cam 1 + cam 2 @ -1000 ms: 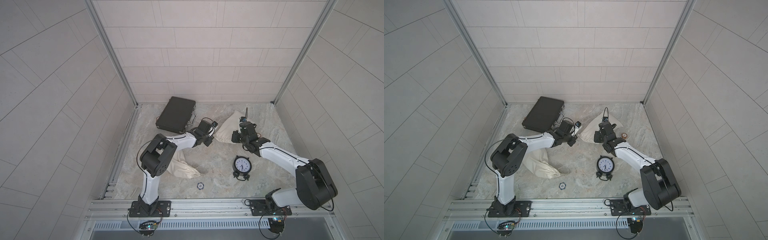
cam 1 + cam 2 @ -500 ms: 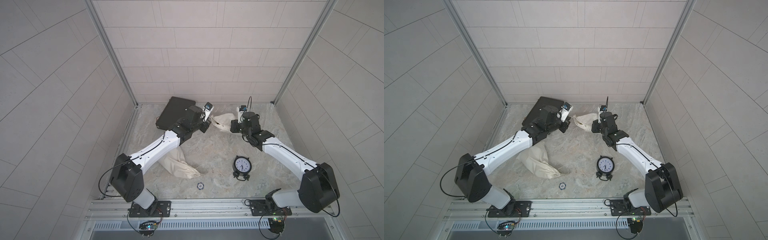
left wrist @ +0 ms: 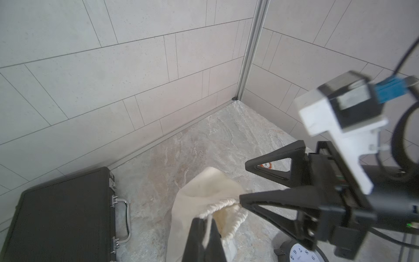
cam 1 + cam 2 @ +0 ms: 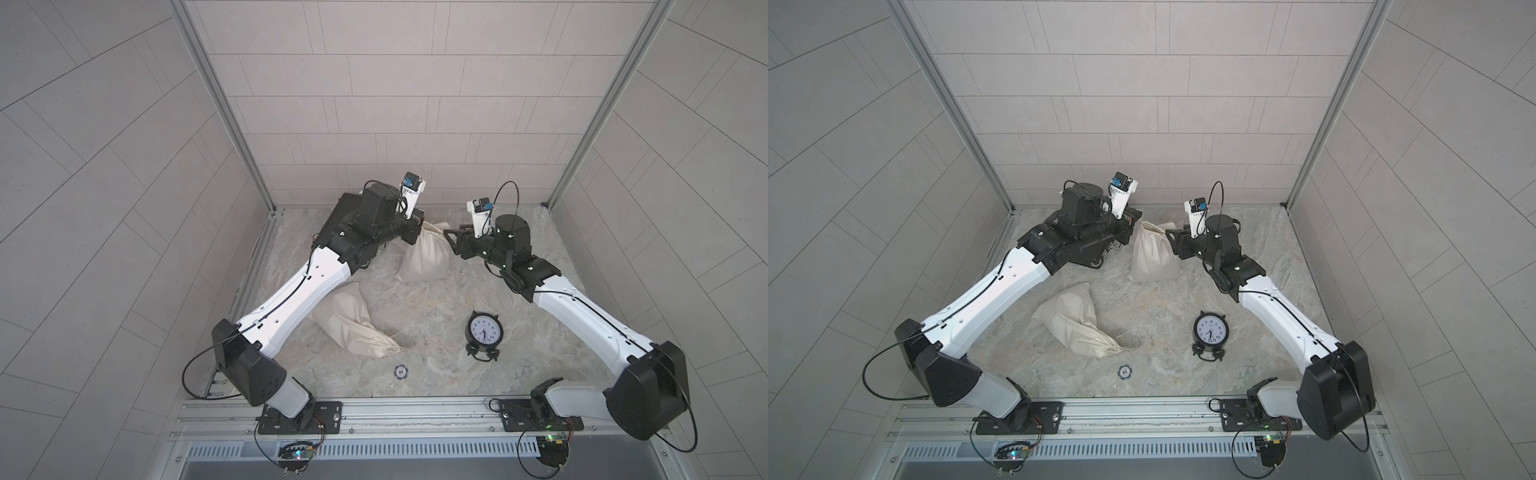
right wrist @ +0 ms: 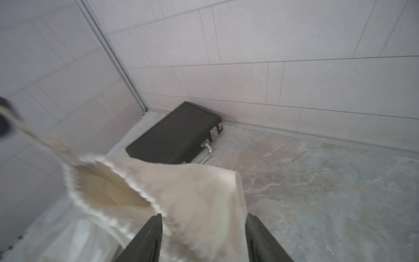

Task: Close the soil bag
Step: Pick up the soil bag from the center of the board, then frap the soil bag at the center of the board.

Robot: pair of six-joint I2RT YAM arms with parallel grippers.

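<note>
Soil bag (image 4: 426,259): cream cloth, upright at back centre of table (image 4: 436,374), between both grippers. Mouth only partly gathered, gap showing in right wrist view. Left gripper (image 3: 205,221): clamped tight on drawstring (image 3: 206,231), cord running from bag's neck. Right gripper (image 5: 204,215): jaws spread wide, bag's top edge between them, not pinched. Second cloth bag (image 4: 349,322): lying flat nearer front, beside left arm. Alarm clock (image 4: 484,332) and poker chip (image 4: 400,371): near front. Black case (image 3: 61,217): flat by back wall.

Top pair overhead; wrist cams close, both on soil bag (image 3: 204,186)
</note>
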